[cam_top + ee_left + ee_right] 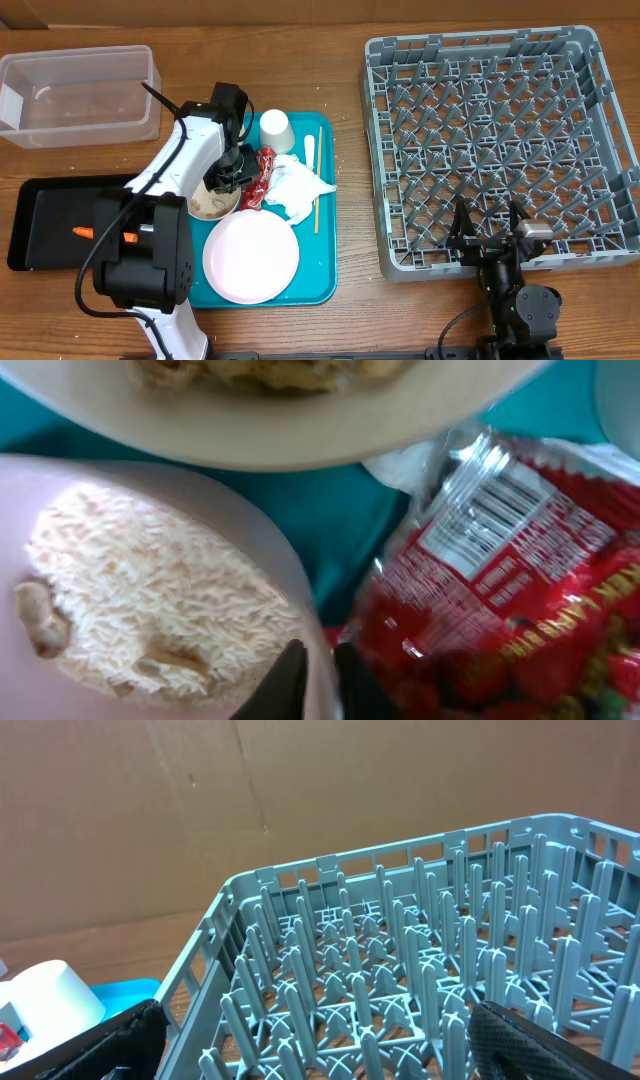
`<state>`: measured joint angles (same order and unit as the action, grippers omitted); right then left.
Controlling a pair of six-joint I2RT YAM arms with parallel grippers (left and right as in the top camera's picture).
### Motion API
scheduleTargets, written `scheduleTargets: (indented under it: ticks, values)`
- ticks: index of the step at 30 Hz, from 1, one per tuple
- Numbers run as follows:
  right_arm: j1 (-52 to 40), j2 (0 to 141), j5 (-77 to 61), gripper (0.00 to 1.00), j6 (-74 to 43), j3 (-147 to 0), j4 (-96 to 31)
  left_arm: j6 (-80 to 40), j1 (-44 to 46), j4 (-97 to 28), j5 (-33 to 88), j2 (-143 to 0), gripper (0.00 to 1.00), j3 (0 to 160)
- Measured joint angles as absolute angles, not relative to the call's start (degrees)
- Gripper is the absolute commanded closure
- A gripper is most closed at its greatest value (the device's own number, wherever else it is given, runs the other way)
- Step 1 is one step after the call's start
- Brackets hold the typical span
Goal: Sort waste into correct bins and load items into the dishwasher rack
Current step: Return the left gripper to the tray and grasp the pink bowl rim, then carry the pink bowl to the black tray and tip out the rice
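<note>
My left gripper (pixel 316 678) is shut on the rim of a small white bowl (pixel 285 575) holding whitish rice (pixel 150 590). In the overhead view this gripper (pixel 233 178) is over the teal tray, with the bowl (pixel 209 204) partly under the arm. A second bowl with food scraps (pixel 280 405) sits just beyond. The red shiny wrapper (pixel 500 590) (pixel 258 182) lies right beside the fingers. The crumpled napkin (pixel 300 188), cup (pixel 275 130), plate (pixel 250 257), fork (pixel 309 150) and wooden stick (pixel 318 185) are on the tray. My right gripper (pixel 490 232) (pixel 320 1050) is open at the grey rack's (pixel 500 140) near edge.
The teal serving tray (pixel 325 275) holds the dishes. A clear tub (pixel 80 95) stands at the back left. A black tray (pixel 40 215) at the left holds an orange carrot (pixel 83 232). The cup (pixel 50 995) also shows in the right wrist view.
</note>
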<state>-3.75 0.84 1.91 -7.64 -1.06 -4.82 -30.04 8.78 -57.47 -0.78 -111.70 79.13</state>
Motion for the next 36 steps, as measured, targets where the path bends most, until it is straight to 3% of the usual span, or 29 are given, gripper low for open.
scheduleTargets:
  ticks: [8, 22, 29, 36]
  values:
    - [-3.7, 0.8, 1.9, 0.00, -7.6, -1.1, -4.8, -29.8, 8.8, -61.6, -1.1, -111.7, 0.96, 81.1]
    - [-3.7, 0.8, 1.9, 0.00, -7.7, -1.1, -4.8, -29.8, 6.1, -81.7, -1.3, -112.0, 0.96, 100.6]
    - [-3.7, 0.8, 1.9, 0.00, -7.6, -1.1, -4.8, -25.5, -5.4, -82.0, 3.7, -112.0, 0.96, 101.9]
    - [-3.7, 0.8, 1.9, 0.00, -7.6, -1.1, -4.8, -16.3, -19.7, -81.6, 17.3, -112.0, 0.96, 101.9]
